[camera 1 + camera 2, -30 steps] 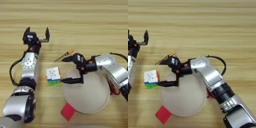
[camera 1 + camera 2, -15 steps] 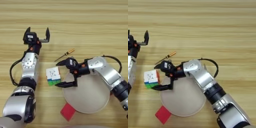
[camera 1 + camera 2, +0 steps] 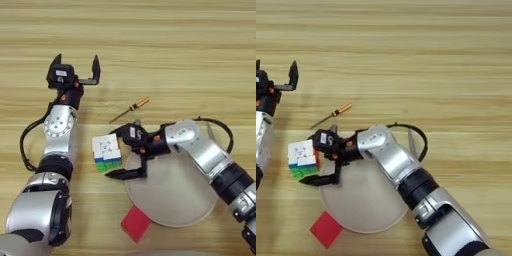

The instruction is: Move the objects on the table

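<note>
Nearest the robot, a small red block (image 3: 135,223) lies flat on the table (image 3: 175,55), just touching the near left rim of the round beige plate (image 3: 175,192). It appears light and rigid; a pinch across two opposite flat sides should hold it.

The plate sits right of centre. It looks stiff, smooth and probably slippery, and may be breakable. It lies flush on the wood, so only the rim offers a hold.

The right gripper (image 3: 120,154) reaches in from the right across the plate's far left rim. Its fingers are spread wide, the near one (image 3: 123,174) just beyond the plate edge, and nothing is held. The gap faces the Rubik's cube (image 3: 106,151), which stands just left of the plate, white face up, green side nearest. Whether the far finger touches the cube cannot be determined.

The cube is judged light and hard with slick plastic faces. Its layers can twist, so it should be clamped squarely across two opposite faces, not on the corners.

Farther off, a thin orange-handled screwdriver (image 3: 130,109) lies diagonally, handle toward the far right. It is slender and liable to roll; the handle is the better hold.

Farthest left, the left gripper (image 3: 77,65) is parked with fingers apart and empty.

Scissors are partly visible under the right arm.
</note>
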### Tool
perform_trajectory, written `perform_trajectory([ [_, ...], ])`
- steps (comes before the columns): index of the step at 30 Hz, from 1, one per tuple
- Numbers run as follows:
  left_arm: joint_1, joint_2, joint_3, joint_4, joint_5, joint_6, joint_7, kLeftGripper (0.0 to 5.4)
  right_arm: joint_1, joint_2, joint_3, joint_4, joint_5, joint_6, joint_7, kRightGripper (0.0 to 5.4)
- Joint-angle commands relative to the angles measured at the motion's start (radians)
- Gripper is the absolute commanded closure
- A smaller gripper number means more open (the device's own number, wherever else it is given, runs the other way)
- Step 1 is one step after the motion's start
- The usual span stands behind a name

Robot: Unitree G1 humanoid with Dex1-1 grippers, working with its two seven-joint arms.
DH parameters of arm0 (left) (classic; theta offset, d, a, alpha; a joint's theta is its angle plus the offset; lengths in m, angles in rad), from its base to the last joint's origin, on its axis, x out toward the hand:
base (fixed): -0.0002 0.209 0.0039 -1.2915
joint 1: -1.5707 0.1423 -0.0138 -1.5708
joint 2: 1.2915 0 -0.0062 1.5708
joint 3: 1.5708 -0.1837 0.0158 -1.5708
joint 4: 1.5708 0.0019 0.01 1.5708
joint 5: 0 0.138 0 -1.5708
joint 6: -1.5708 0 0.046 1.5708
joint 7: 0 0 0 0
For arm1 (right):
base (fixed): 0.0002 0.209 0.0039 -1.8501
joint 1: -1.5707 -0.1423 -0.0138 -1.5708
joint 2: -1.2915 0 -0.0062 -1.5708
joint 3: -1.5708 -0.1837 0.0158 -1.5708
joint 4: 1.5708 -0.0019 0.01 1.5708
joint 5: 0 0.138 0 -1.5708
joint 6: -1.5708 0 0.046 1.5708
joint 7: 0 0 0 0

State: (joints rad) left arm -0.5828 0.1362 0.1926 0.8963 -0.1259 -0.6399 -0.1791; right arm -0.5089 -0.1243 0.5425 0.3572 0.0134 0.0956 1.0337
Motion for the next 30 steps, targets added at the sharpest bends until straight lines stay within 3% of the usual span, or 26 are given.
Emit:
perform_trajectory([
  [1,-0.009,-0.002,0.001,-0.007,-0.007,0.009,-0.003,0.00,-0.020,0.013,0.008,0.004,-0.011,-0.013,0.010,0.21],
  [18,-0.011,-0.002,0.000,-0.004,-0.006,0.009,-0.003,0.00,-0.039,0.046,-0.032,0.016,0.002,-0.011,-0.012,2.06],
  [30,-0.013,-0.001,0.001,0.000,-0.006,0.008,-0.005,0.00,-0.045,0.037,-0.085,-0.066,0.038,0.024,-0.001,2.08],
])
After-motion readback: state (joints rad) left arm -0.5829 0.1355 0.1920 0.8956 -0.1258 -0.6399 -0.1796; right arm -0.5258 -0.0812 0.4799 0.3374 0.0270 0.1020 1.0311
